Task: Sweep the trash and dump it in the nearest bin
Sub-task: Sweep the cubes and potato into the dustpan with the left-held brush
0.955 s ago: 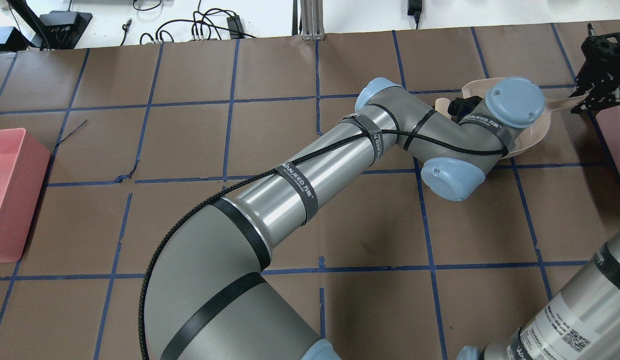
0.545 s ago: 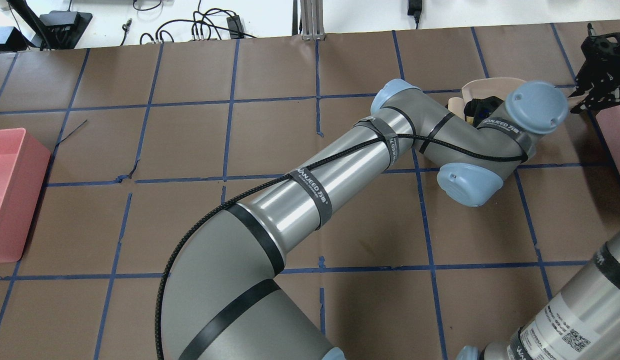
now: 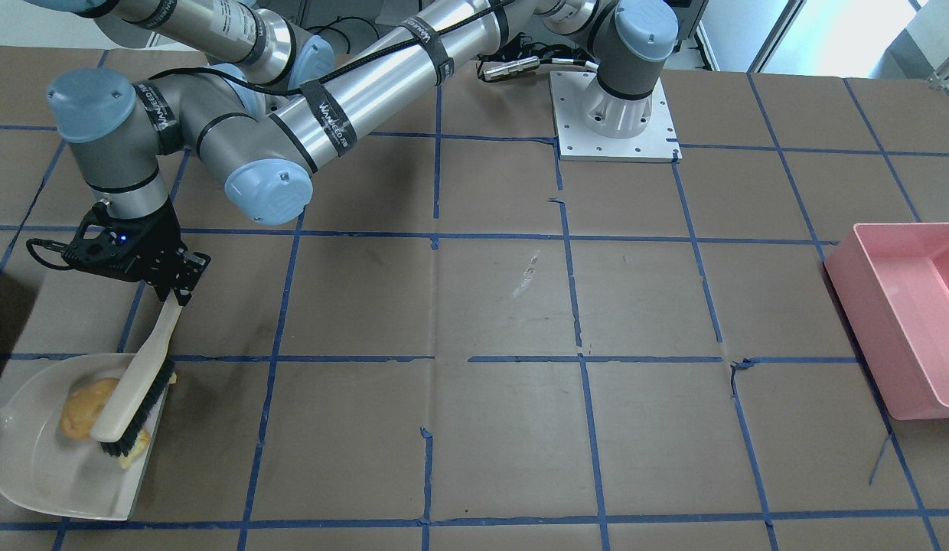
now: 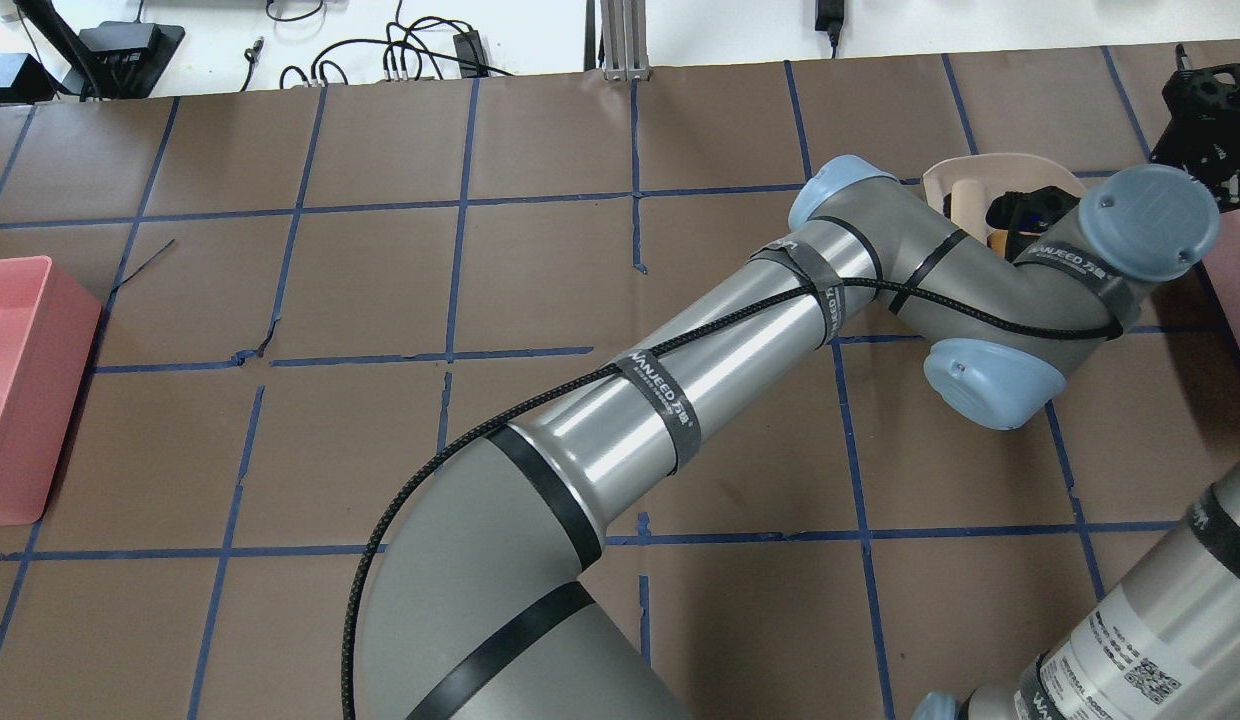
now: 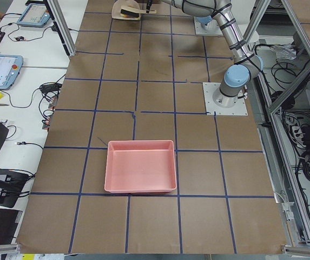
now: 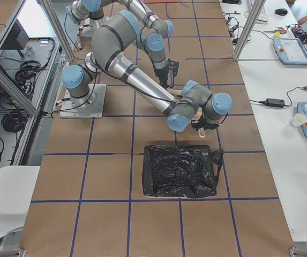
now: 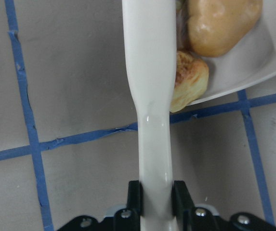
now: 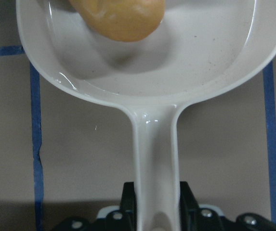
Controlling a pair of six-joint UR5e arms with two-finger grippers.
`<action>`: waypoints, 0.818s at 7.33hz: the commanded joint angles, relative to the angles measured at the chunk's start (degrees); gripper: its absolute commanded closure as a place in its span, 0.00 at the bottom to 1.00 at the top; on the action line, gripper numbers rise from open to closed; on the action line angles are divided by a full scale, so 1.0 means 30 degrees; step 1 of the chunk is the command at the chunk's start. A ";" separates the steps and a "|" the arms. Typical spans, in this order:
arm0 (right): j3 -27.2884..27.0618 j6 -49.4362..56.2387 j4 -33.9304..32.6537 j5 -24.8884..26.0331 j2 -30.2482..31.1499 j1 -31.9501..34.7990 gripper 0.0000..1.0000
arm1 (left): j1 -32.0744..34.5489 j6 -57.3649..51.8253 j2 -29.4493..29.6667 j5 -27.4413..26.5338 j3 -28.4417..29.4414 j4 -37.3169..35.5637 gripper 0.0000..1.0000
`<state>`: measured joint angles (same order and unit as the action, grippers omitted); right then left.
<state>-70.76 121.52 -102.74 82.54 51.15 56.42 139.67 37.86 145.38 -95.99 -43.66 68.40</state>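
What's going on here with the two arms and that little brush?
The left hand holds a cream-handled, black-bristled brush, bristles down at the mouth of a white plastic dustpan. The right hand grips that pan by its handle on the brown table. A rounded orange-brown lump is in the pan; a pale yellow chunk sits at its lip beside the brush. A bin lined with a black bag stands close by.

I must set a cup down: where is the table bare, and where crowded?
Bare: the wide middle of the table, between the dustpan and the pink bin. Crowded: the dustpan corner, with brush, trash and left claw.
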 commanded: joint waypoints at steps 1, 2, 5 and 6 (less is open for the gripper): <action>0.0001 -0.0049 0.0000 -0.0004 0.0029 0.0029 1.00 | 0.0346 0.0036 0.0026 0.0032 0.1362 0.0023 0.99; 0.0001 -0.0049 0.0000 -0.0004 0.0000 0.0204 1.00 | 0.0493 -0.0080 0.0027 0.0032 0.1689 0.0023 0.99; 0.0001 -0.0079 0.0000 -0.0121 0.0000 0.0264 1.00 | 0.0729 -0.0547 -0.0380 0.0003 0.1518 0.0313 0.99; 0.0001 -0.0079 0.0000 -0.0150 -0.0029 0.0235 1.00 | 0.0700 -0.1653 -0.0964 -0.0055 0.1255 0.0896 0.99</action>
<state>-70.75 121.29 -102.74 82.20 51.14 57.13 141.70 35.69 144.18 -95.99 -39.15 69.51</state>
